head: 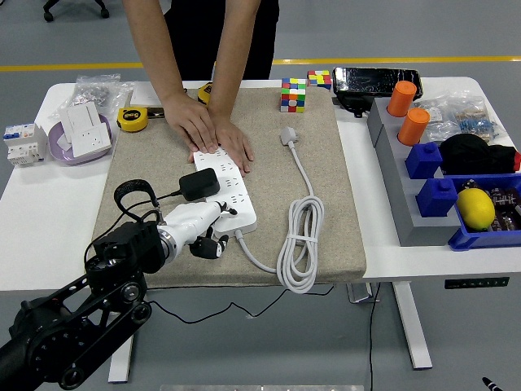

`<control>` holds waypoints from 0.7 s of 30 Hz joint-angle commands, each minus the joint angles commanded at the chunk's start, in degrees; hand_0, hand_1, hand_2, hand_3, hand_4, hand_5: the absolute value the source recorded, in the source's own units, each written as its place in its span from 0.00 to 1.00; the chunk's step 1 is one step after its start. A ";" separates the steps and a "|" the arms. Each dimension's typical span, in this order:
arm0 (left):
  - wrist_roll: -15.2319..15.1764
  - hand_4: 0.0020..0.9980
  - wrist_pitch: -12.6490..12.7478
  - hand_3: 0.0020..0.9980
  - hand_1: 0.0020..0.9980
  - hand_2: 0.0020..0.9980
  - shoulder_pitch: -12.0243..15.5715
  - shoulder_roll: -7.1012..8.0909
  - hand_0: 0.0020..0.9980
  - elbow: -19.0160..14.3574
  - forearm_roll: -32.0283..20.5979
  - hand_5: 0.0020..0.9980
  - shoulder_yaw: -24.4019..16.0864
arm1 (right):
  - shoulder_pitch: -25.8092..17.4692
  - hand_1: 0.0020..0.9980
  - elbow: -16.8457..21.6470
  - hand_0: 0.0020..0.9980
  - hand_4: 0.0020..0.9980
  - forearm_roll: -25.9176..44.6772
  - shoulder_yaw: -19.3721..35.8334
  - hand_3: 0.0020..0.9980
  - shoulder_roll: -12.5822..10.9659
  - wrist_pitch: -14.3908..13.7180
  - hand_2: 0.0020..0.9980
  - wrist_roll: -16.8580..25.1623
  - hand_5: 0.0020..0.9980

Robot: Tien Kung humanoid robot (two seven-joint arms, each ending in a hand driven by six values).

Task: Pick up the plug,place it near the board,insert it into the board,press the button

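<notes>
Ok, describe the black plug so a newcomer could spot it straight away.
Start at the beige mat covering the table's middle, then find the white power strip a person's hands hold down. The plug sits at its left side: the only black block there, trailing a thin black cord.

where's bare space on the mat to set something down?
Free: the mat's right strip, between the coiled white cable and the mat's right edge; also its left strip beside the tape measure. Crowded: the centre, where the person's hands, power strip, black plug and left robot hand sit.
</notes>
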 joint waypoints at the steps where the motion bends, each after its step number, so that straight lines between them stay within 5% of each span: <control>1: -0.04 0.44 -0.01 0.86 0.03 0.15 -0.02 0.03 0.16 0.04 0.04 0.17 0.05 | 0.00 0.75 0.00 0.82 1.00 -0.01 0.04 0.79 0.00 0.00 0.75 0.00 0.92; 21: -0.24 0.43 -1.88 0.83 0.04 0.15 -0.10 0.32 0.16 2.24 1.64 0.17 0.90 | 0.05 0.75 0.00 0.82 1.00 0.04 0.13 0.79 0.01 -0.02 0.75 0.02 0.92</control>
